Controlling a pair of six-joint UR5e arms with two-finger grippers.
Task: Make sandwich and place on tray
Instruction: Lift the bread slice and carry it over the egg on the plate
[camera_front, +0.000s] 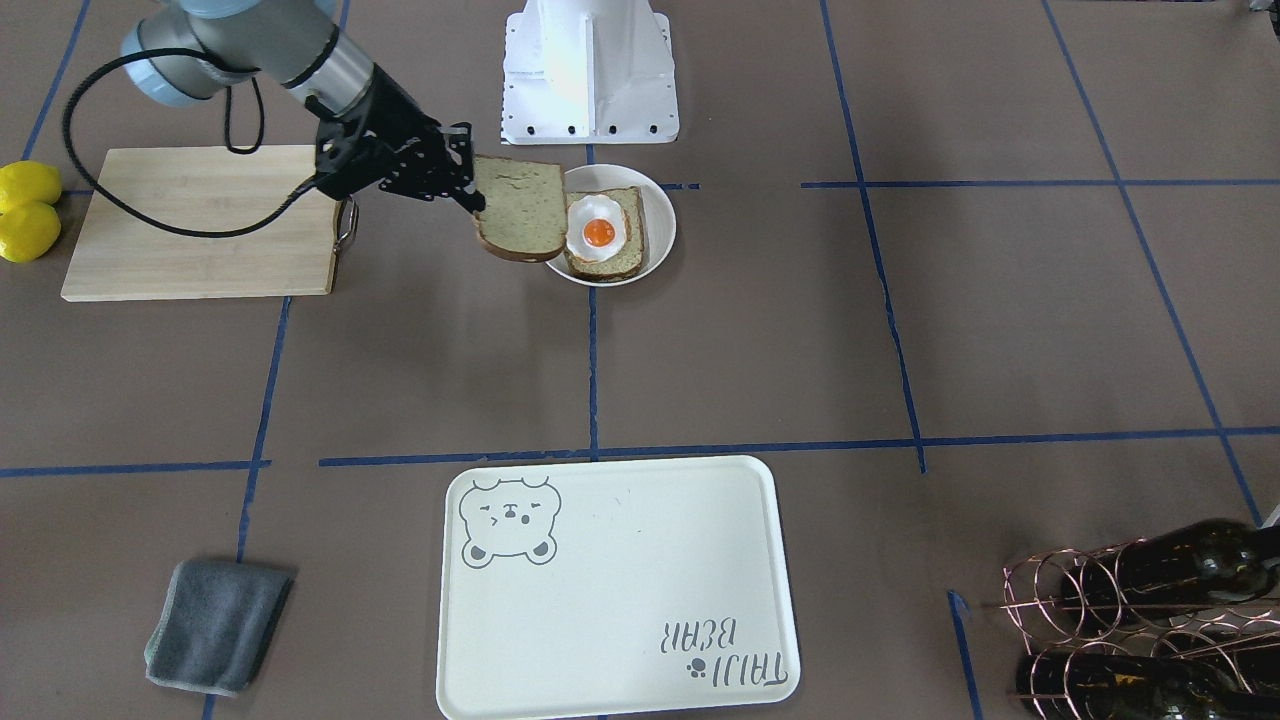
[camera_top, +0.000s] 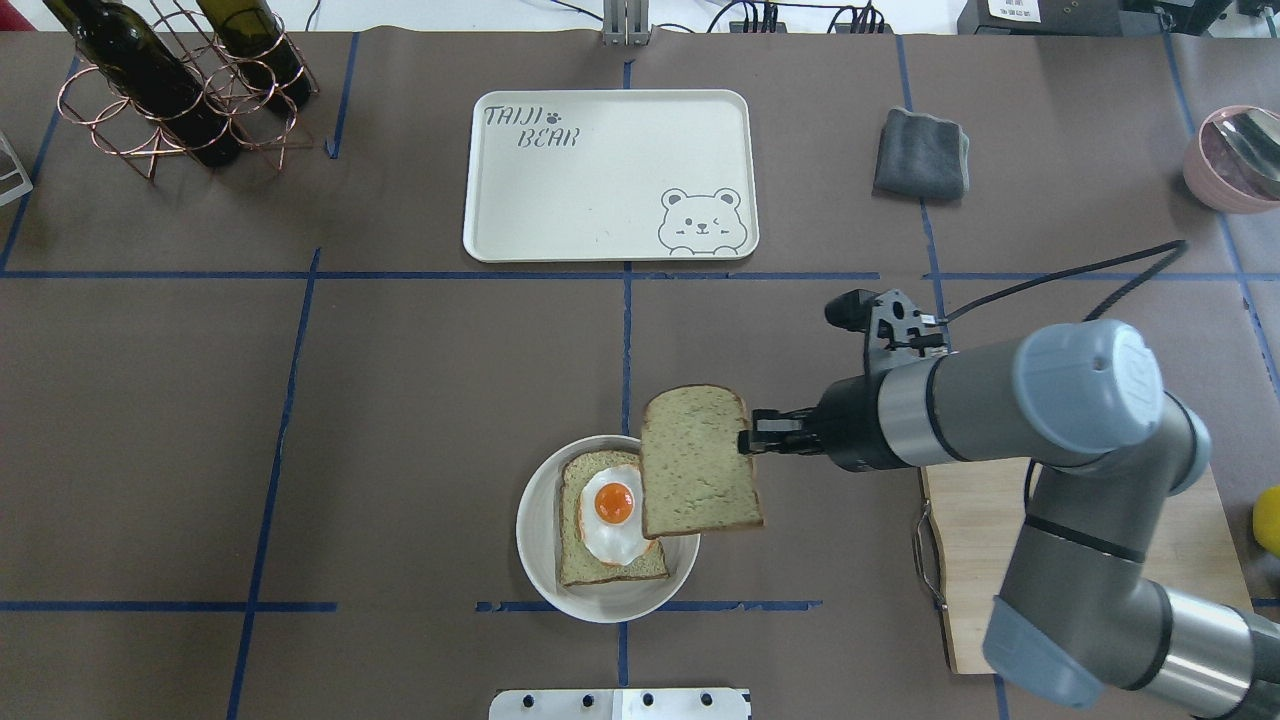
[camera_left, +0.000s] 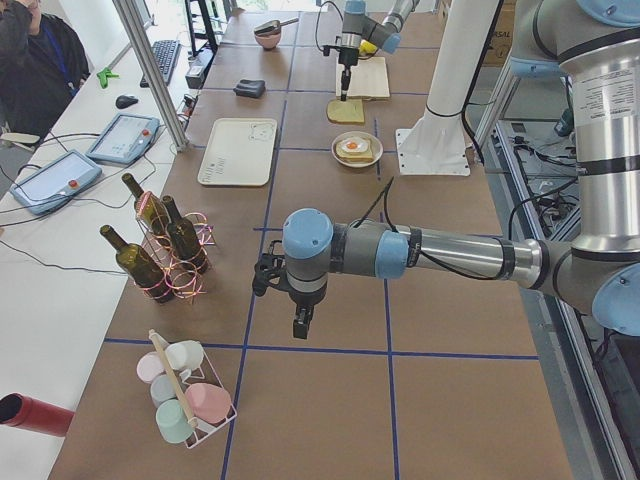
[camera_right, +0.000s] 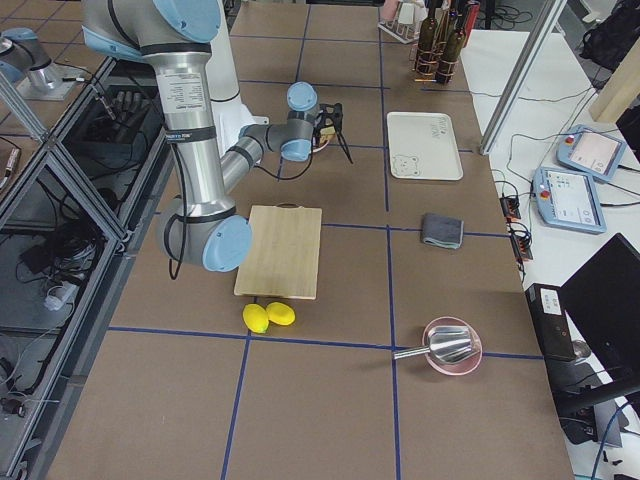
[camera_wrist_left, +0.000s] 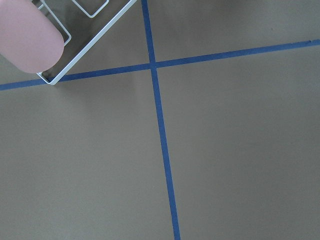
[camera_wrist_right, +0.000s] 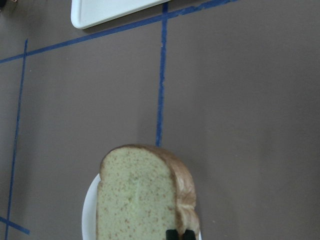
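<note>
My right gripper (camera_top: 745, 441) is shut on the edge of a bread slice (camera_top: 695, 460) and holds it flat in the air, overlapping the right rim of the small round white dish (camera_top: 540, 560). In the dish lies the other bread slice (camera_top: 575, 565) with the fried egg (camera_top: 612, 510) on top. The held slice also shows in the front view (camera_front: 520, 208) and the right wrist view (camera_wrist_right: 137, 195). The cream tray (camera_top: 600, 180) with the bear drawing lies empty at the far middle of the table. My left gripper (camera_left: 300, 325) shows only in the exterior left view, so I cannot tell whether it is open or shut.
A wooden cutting board (camera_top: 1000, 560) lies under my right arm, with lemons (camera_front: 28, 210) beside it. A grey cloth (camera_top: 920, 152) lies right of the tray. A bottle rack (camera_top: 170, 90) stands far left and a pink bowl (camera_top: 1235, 155) far right. A wire rack of cups (camera_left: 185, 390) stands near my left arm.
</note>
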